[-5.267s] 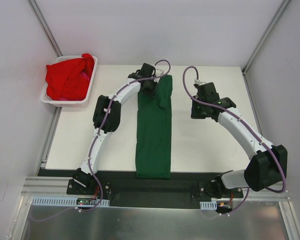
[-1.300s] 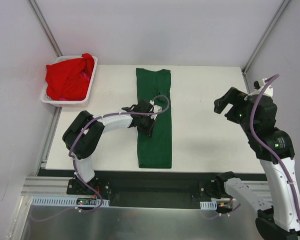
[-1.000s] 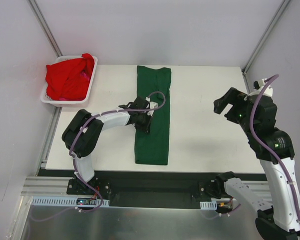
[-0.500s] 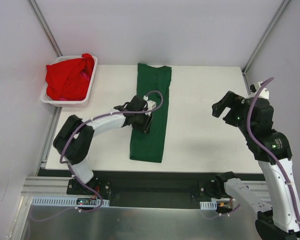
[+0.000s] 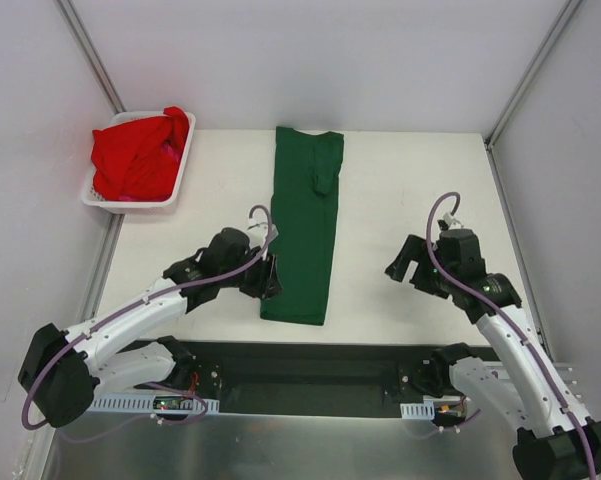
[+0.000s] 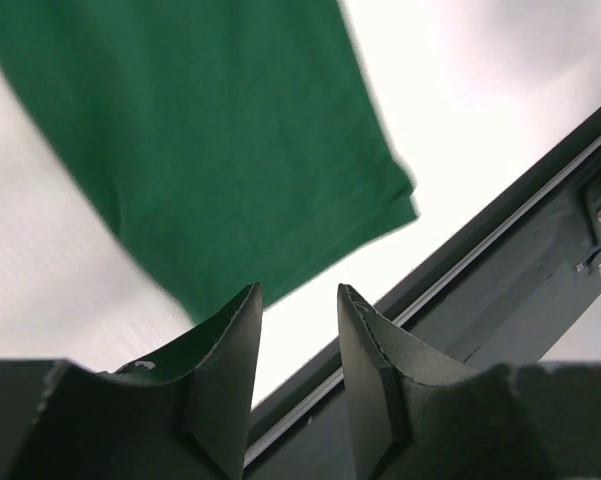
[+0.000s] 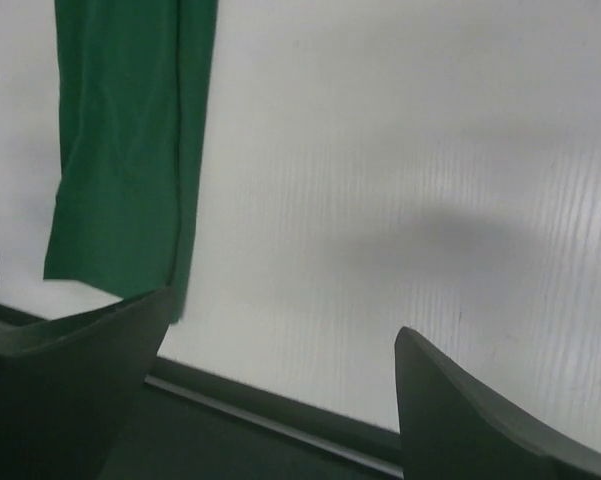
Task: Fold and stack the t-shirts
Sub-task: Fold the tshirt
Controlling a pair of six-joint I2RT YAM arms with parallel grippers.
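dark green cloth t-shirt [image 5: 305, 235]: folded into one long narrow strip, flat down the middle of the table, its near end slanting slightly left and stopping just short of the near edge.
its cloth: matte and soft, with a stitched hem at the near end.
left gripper [image 5: 267, 280]: raised over the strip's left edge, close to the near left corner; dark tapered fingers a little apart, nothing between them.
right gripper [image 5: 405, 268]: spread wide and empty, over bare table well right of the strip.
white ribbed table [image 5: 410, 190]: smooth, finely lined, rectangular.
bright red cloth t-shirts [image 5: 135, 155]: crumpled in a heap in the white plastic slotted basket [image 5: 130, 204] at the table's far left corner.
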